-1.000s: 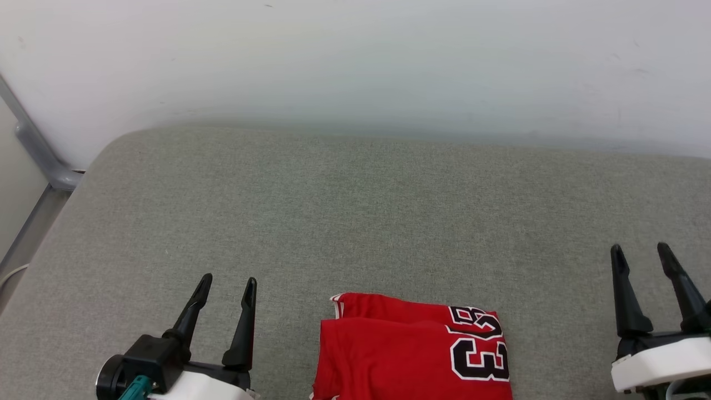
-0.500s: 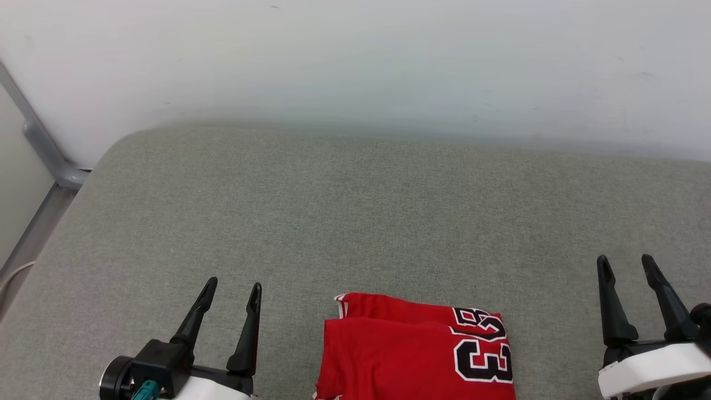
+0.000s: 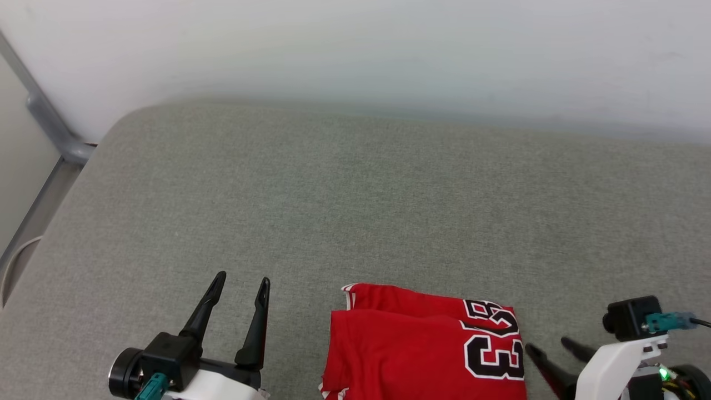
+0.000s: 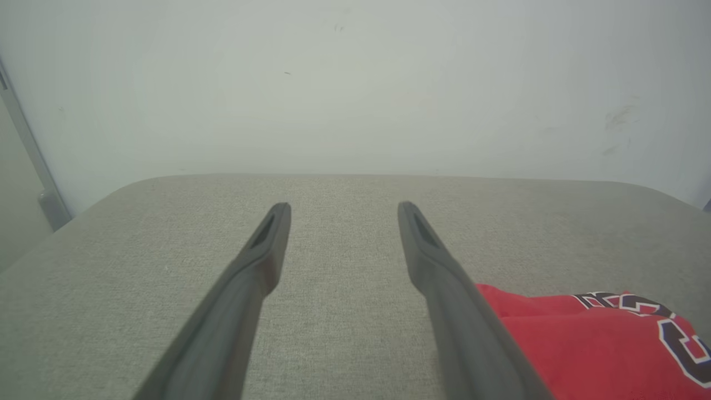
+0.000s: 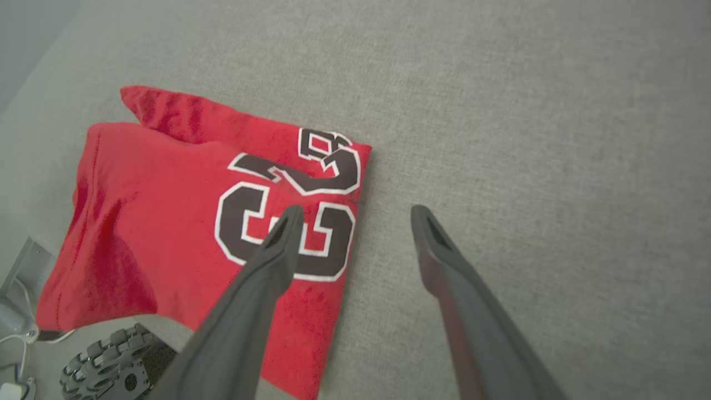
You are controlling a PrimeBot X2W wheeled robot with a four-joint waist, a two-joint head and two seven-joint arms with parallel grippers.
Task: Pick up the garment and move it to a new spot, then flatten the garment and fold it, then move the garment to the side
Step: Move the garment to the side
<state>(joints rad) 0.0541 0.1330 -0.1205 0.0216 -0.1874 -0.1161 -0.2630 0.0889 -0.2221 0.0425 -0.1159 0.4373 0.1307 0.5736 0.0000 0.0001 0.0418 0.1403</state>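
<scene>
Right hand (image 3: 545,344) swung inward | fingers spread wide | garment (image 3: 400,344) loosely folded, just left of it

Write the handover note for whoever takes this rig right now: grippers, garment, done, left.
Left gripper: open, empty, over the grey cushion, left of the garment.
Right gripper: open, empty, at the garment's right edge; one finger over the "23" print, the other over bare cushion.
Garment: loosely folded, lying at the cushion's near edge.
Done: nothing yet, it seems.
Left: grasp it and move it to a new spot, flatten and fold it, then move it to the side.
</scene>
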